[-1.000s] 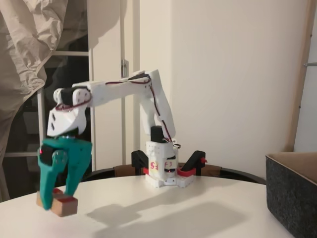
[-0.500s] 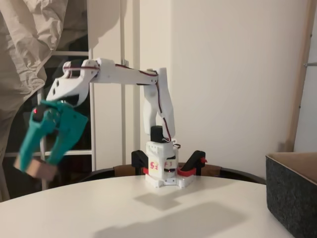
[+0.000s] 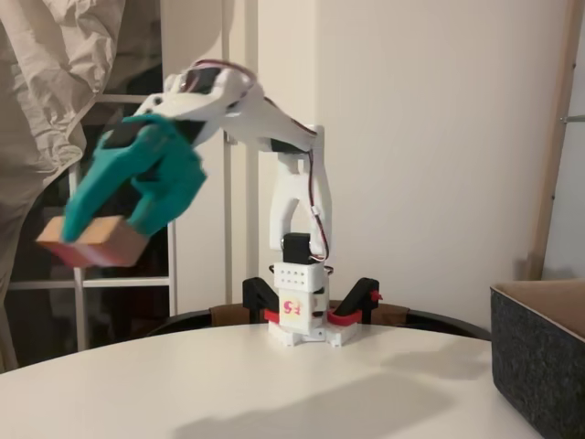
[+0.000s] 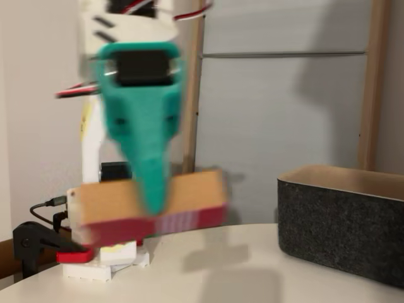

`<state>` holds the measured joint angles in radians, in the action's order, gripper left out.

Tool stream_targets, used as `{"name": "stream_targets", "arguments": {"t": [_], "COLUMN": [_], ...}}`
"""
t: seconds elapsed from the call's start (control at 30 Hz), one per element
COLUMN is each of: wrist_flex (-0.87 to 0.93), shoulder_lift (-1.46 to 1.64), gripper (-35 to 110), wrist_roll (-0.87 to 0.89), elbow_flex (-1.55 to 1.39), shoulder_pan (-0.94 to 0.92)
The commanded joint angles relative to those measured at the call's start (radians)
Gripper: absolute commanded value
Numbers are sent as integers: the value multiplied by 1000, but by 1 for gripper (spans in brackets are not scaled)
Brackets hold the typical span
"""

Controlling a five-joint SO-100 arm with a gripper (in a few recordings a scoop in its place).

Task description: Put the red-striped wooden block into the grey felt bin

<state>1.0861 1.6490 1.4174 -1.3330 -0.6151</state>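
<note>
The worktop (image 3: 274, 384) between the arm's base (image 3: 302, 320) and the grey felt bin (image 3: 539, 357) is left bare. The bin's open top is blocked by nothing.

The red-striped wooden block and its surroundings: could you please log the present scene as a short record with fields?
gripper: teal gripper, shut on the block, raised well above the table
block: red-striped wooden block, held in the air, blurred by motion
bin: grey felt bin, standing on the table at the right of both fixed views, apart from the block
table: white table
task state: block not yet in the bin
</note>
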Motion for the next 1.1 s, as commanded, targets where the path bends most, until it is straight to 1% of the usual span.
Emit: {"name": "stream_targets", "arguments": {"t": [0.0,0.7,1.07], "wrist_flex": [-26,-26,-26], "shoulder_lift": [87,81,55], "gripper": [0,1,1], "wrist_roll": [-5,-291,-517], "elbow_flex": [29,74,74], "shoulder_pan": [95,833,1152]}}
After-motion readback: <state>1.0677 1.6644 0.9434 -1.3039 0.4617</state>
